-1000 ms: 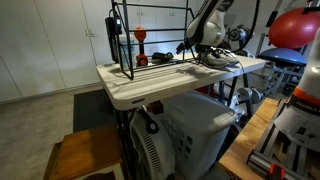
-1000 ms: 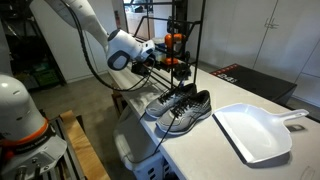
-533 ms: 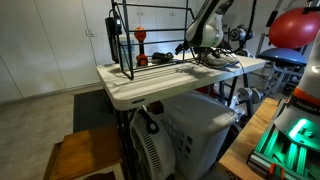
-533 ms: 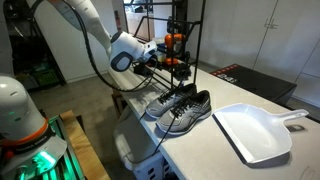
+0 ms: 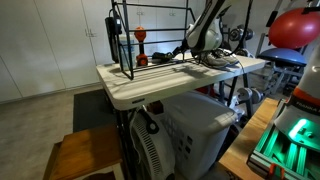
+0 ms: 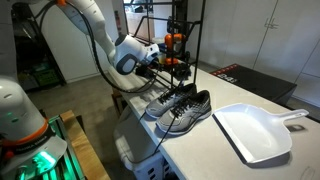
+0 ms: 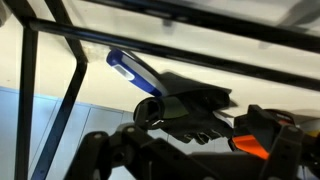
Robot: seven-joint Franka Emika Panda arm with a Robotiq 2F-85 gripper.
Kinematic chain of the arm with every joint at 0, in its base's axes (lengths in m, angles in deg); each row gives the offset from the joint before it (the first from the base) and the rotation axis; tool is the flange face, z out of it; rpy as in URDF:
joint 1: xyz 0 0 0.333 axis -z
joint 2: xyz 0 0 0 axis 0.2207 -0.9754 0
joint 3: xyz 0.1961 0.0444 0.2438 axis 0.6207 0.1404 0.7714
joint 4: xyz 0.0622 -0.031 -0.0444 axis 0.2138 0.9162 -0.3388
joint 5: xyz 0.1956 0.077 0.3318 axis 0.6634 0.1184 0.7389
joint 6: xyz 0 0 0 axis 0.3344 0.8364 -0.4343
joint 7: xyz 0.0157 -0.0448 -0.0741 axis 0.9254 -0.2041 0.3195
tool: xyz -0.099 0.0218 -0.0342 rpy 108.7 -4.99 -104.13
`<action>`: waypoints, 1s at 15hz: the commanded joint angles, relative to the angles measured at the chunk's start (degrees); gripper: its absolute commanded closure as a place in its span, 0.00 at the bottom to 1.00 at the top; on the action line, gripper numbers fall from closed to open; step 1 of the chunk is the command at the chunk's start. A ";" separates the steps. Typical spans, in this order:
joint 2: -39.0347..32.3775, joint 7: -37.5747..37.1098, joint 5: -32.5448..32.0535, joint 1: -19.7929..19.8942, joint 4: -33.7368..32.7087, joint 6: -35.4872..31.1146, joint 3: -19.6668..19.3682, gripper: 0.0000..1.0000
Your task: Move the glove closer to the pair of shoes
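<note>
The glove (image 7: 190, 105) is a limp black shape lying on the white table under the wire rack, straight ahead in the wrist view. In an exterior view it shows as a dark patch (image 5: 160, 58) on the table inside the rack. My gripper (image 7: 185, 138) is open and low over the table, its dark fingers either side of the near end of the glove, with nothing held. Both exterior views show the gripper (image 5: 186, 47) (image 6: 158, 66) reaching into the rack. The pair of shoes (image 6: 180, 108) (image 5: 215, 60), grey and white, sits side by side beside the rack.
The black wire rack (image 6: 185, 30) stands over the glove, its bars (image 7: 70, 90) close around the gripper. A red-and-black upright object (image 5: 140, 42) stands inside it. A blue-and-white object (image 7: 135, 70) and an orange part (image 7: 255, 142) lie near the glove. A white dustpan (image 6: 255, 132) lies past the shoes.
The arm has edged a little further toward the rack and the glove. The jaws have stayed open and the glove and shoes have not moved.
</note>
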 commanded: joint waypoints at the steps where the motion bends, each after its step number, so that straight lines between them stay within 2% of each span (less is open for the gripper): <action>1: -3.92 -4.43 -5.54 5.62 -2.81 -2.81 4.08 0.00; 4: -6.51 -5.91 -8.28 7.97 -4.64 -7.75 5.61 0.00; 10: -10.95 -6.51 -8.34 7.60 -8.31 -14.10 4.23 0.00; 15: -12.55 -8.05 -7.50 8.03 -10.75 -12.65 4.44 0.00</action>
